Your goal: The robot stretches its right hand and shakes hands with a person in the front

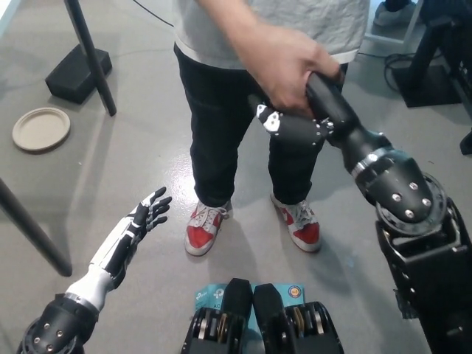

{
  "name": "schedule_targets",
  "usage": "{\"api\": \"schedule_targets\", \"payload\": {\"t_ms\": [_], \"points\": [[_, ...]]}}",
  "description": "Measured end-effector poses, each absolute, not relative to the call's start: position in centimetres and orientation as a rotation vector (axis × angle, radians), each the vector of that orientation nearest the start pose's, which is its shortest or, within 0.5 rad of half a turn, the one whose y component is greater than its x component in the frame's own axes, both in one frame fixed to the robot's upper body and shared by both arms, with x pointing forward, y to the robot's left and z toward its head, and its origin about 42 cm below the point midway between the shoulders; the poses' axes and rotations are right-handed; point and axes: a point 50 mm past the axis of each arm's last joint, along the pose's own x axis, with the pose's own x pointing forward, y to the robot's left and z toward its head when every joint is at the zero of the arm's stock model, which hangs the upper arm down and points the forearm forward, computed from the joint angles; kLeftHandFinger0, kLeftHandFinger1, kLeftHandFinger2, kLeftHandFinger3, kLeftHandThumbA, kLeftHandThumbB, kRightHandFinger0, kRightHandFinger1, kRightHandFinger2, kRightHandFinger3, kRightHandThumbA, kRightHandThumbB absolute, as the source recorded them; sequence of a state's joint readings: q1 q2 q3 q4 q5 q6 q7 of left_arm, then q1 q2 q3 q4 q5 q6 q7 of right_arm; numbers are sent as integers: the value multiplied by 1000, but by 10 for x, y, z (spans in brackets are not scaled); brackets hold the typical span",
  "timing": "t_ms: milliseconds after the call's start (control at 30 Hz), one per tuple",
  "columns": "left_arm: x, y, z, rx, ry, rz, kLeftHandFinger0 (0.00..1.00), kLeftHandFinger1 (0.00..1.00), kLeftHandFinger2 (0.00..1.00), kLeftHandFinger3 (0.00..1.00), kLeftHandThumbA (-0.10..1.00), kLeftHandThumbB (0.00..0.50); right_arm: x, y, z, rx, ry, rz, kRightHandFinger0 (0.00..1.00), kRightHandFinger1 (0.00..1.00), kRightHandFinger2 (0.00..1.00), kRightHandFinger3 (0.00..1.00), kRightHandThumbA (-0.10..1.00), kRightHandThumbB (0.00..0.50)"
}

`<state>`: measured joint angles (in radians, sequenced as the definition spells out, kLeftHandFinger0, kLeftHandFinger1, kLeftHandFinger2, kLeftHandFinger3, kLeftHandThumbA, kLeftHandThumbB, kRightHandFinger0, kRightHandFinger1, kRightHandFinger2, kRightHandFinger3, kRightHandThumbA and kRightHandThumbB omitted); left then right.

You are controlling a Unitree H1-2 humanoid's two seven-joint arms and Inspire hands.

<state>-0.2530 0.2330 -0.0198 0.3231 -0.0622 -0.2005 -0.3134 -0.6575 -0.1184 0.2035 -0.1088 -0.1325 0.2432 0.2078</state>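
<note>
A person in a grey shirt and black trousers (221,110) stands right in front of me, in red and white shoes. The person's hand (284,66) is wrapped over my black right hand (299,122), which is stretched forward and up at the centre of the head view. My right hand is closed in that grasp, mostly covered by the person's hand. My white left hand (147,214) rests low at the lower left, fingers spread, holding nothing.
A round beige plate (40,129) lies on the grey floor at the left. A black pole stands beside a black box at the upper left. A dark pole (29,228) crosses the left edge. Dark equipment (435,51) stands at the upper right.
</note>
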Motion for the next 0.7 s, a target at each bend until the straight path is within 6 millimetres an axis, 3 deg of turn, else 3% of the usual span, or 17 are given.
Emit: {"api": "schedule_targets", "payload": {"t_ms": [33,100,167,300,400,467,533,600,700], "points": [[363,265,106,194,-98,-345,1000,1000,1000,1000,1000,251,407,-125,332,-367,-507,450,1000,1000,1000,1000,415,30],[363,265,106,194,-97,-345,1000,1000,1000,1000,1000,264,399,-128,337,-363,-530,447,1000,1000,1000,1000,520,42],[363,265,105,196,-96,-346,1000,1000,1000,1000,1000,274,388,-133,345,-367,-563,440,1000,1000,1000,1000,477,53],[363,265,105,200,-96,-345,1000,1000,1000,1000,1000,289,371,-140,359,-378,-599,434,1000,1000,1000,1000,304,6],[363,265,107,206,-104,-336,1000,1000,1000,1000,1000,264,364,-143,371,-395,-607,443,1000,1000,1000,1000,293,1],[364,267,109,209,-110,-324,1000,1000,1000,1000,1000,261,375,-142,376,-414,-585,452,1000,1000,1000,1000,279,24],[364,266,110,209,-113,-321,1000,1000,1000,1000,1000,268,401,-138,371,-428,-503,461,1000,1000,1000,1000,275,32],[365,265,109,208,-114,-321,1000,1000,1000,1000,1000,271,415,-138,360,-434,-439,463,1000,1000,1000,1000,275,24],[364,265,109,206,-112,-320,1000,1000,1000,1000,1000,269,450,-138,325,-441,-258,461,1000,1000,1000,1000,297,23]]}}
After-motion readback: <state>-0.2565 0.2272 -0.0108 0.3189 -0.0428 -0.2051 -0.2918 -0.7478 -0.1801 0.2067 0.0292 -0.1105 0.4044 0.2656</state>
